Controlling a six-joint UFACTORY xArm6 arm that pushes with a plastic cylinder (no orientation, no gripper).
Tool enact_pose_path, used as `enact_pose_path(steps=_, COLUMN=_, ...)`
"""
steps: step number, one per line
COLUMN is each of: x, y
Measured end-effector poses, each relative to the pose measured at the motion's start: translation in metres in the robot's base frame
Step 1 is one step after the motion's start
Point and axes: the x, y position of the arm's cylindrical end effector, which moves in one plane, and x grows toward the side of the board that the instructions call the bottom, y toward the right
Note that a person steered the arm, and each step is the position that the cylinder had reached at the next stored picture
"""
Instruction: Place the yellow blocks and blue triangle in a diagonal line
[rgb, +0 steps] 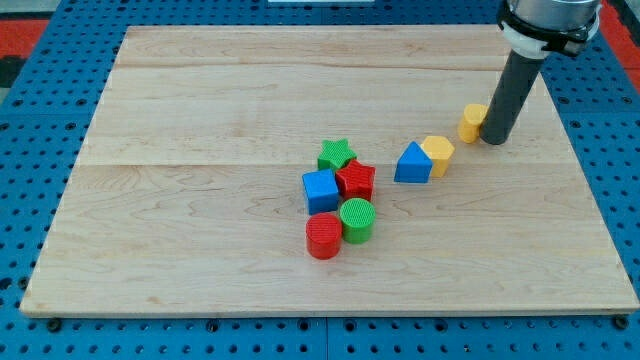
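The blue triangle (411, 164) lies right of the board's middle. A yellow block (437, 153) touches its upper right side. A second, smaller yellow block (472, 122) lies further up and to the right, so the three run in a slanted row. My tip (494, 140) rests on the board right beside the smaller yellow block, on its right, touching or nearly touching it.
A cluster sits near the middle: a green star (337, 154), a red star (356, 181), a blue cube (321, 190), a green cylinder (357, 220) and a red cylinder (323, 237). The wooden board (200, 120) lies on a blue pegboard.
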Motion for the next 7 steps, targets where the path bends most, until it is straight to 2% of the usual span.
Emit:
enact_pose_path(steps=3, x=0.000, y=0.000)
enact_pose_path(steps=4, x=0.000, y=-0.024)
enact_pose_path(steps=6, x=0.048, y=-0.084)
enact_pose_path(steps=7, x=0.053, y=-0.124)
